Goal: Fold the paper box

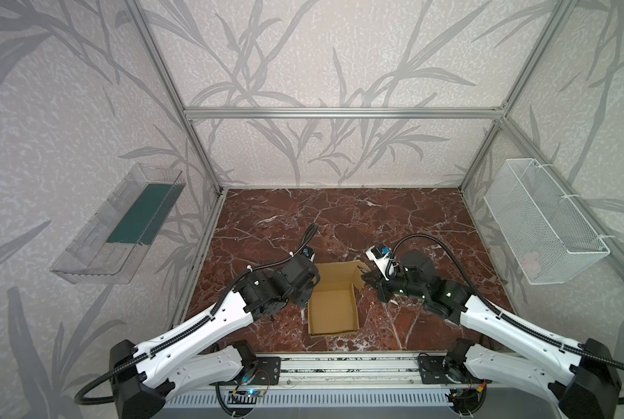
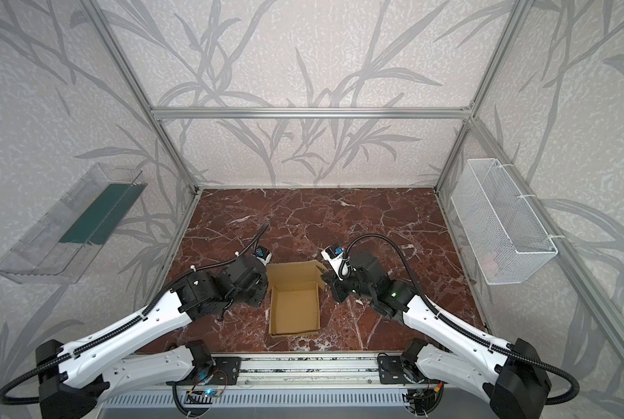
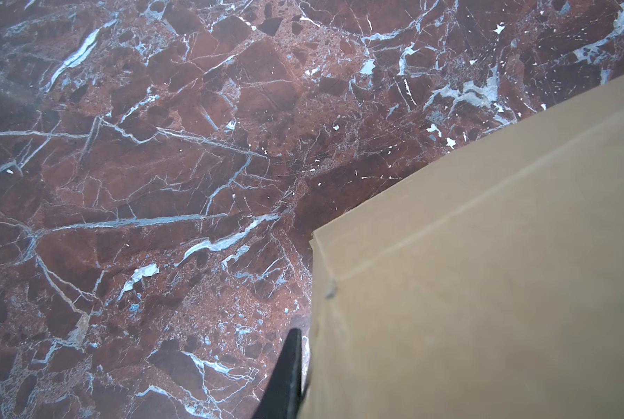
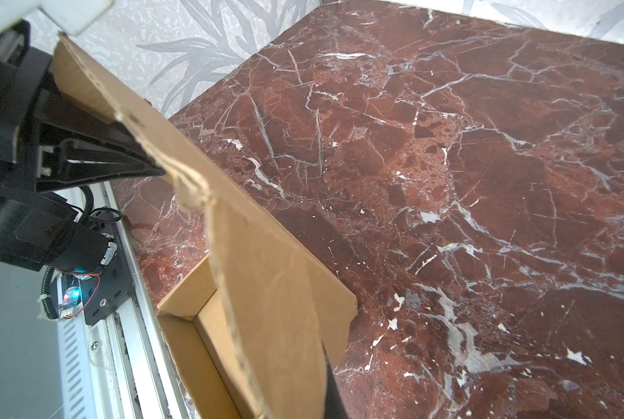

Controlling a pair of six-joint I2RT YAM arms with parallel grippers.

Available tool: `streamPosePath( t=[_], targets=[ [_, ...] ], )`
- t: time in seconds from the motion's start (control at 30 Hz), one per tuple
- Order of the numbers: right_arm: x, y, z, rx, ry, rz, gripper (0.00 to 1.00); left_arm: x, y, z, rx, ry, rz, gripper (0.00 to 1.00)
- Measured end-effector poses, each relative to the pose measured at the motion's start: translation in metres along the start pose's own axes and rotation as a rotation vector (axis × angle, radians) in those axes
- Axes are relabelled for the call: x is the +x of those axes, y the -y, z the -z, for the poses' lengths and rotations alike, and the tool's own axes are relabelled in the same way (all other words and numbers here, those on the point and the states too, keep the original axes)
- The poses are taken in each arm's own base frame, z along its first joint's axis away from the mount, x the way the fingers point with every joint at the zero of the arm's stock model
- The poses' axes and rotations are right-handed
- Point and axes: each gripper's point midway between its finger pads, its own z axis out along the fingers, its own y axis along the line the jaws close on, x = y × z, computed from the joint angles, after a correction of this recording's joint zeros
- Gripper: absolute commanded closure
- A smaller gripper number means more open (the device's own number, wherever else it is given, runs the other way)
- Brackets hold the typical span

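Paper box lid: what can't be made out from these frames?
- Both top views: wrists cover the fingertips of the left gripper and right gripper at the raised lid of the paper box; contact unclear.
- Left wrist view: cardboard hides one of the fingers; one shows.
- Right wrist view: the flap likewise leaves one of the fingers visible.
- Wire basket: pale item inside, too small to identify.

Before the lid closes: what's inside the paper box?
Nothing shows: the floor of the paper box is bare cardboard in both top views. A strip behind its near wall is hidden.
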Motion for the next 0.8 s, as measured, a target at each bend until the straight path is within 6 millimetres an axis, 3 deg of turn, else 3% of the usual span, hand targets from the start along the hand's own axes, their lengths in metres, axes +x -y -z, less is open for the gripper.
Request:
streamPosePath(
  t=[0.37,0.63,0.8],
  targets=[
    [-0.003,0.003,0.001,0.024,-0.01,-0.022,1.0,-0.011,-0.002,0.002,-0.025,0.016,0.045,0.99],
    [-0.022,0.016,0.0,0.115,-0.008,-0.045,1.0,-0.02,-0.001,0.003,-0.028,0.047,0.112,1.0],
    [-0.031,0.028,-0.004,0.186,-0.011,-0.06,1.0,-0.028,0.002,-0.007,-0.04,0.059,0.146,1.0]
  ],
)
